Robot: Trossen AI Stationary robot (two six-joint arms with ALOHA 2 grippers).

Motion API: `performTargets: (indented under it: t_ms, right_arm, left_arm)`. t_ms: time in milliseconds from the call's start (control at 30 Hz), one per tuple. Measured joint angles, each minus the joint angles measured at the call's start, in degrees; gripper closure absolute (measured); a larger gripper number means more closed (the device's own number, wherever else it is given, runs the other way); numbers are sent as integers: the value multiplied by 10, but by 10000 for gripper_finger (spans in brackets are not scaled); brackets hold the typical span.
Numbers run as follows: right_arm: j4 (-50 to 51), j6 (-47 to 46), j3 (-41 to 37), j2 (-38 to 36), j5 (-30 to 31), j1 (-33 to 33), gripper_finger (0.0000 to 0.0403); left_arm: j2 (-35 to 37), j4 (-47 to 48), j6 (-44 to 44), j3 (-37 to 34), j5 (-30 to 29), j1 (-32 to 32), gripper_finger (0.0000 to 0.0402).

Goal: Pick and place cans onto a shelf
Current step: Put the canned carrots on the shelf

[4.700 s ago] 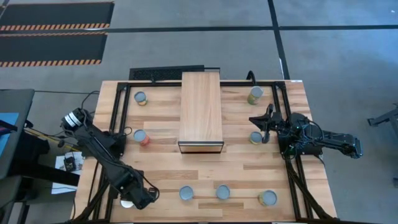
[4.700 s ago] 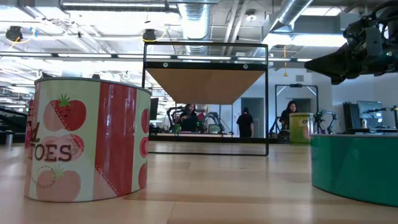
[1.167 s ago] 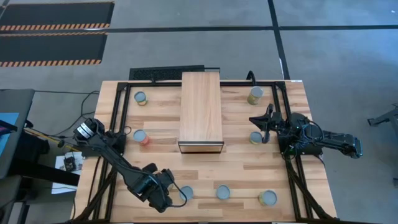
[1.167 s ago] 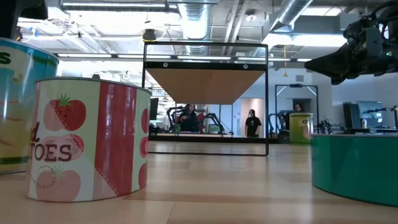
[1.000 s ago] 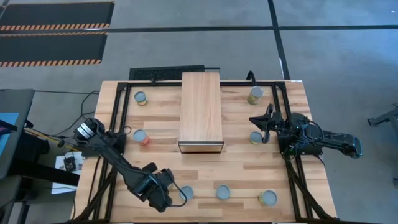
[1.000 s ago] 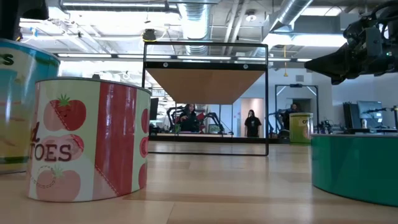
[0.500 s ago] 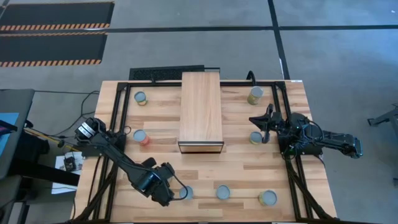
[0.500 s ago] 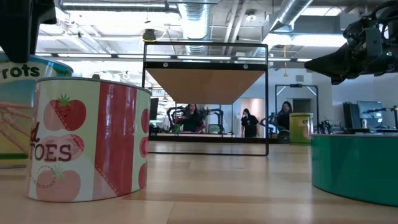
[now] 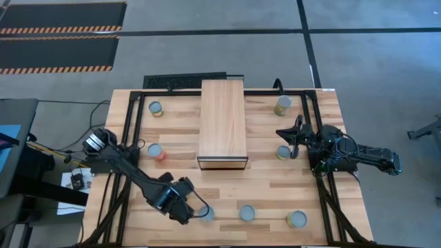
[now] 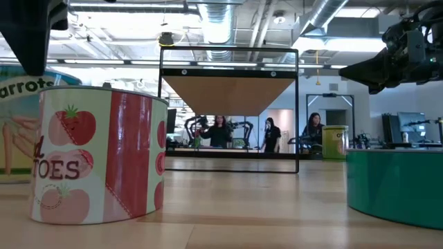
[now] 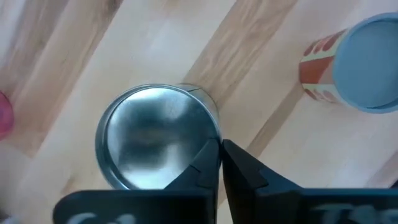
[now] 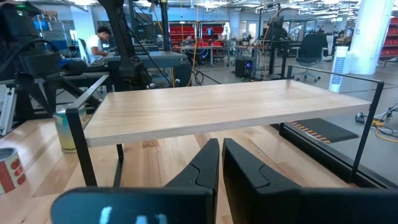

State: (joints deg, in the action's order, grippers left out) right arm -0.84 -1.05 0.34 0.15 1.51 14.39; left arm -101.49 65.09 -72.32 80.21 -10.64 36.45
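Note:
My left gripper [image 11: 221,146] is shut, its tips over the rim of a silver-topped can [image 11: 155,137]. That can carries a carrots label [image 10: 17,131], stands on the table, and is hidden under the gripper [image 9: 194,211] in the high view. A tomato can [image 9: 207,214] stands right beside it. The shelf [image 9: 222,124] lies at the table's middle, its top bare. My right gripper [image 9: 295,136] hangs slightly open and empty above the table at the right, near another can [image 9: 283,152]. My left gripper points down over the carrots can's top, its shut fingertips [image 11: 210,155] at the rim [image 11: 208,118] on the side facing the tomato can. I cannot tell whether the fingers touch the can or have its rim between them.
More cans stand at the near edge [image 9: 247,212] [image 9: 296,219], at the far left [image 9: 156,108], left of the shelf [image 9: 157,152] and at the far right [image 9: 283,105]. A black frame rims the table. People move in the room beyond.
My left gripper has gone toward the table's far edge and a little right, closer to the tomato can. In the low view the carrots can has drawn away from the near edge with it and now shows smaller and lower.

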Motion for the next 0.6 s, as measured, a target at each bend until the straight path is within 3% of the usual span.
performTargets:
  t_ms: [200, 600]
  right_arm:
    - [0, 0, 0, 0, 0, 0, 356]
    - [0, 0, 0, 0, 0, 0, 356]
  left_arm:
    - [64, -48, -3, 0, -7, -11, 401]
    - [190, -253, 177, 22, -71, -67, 401]
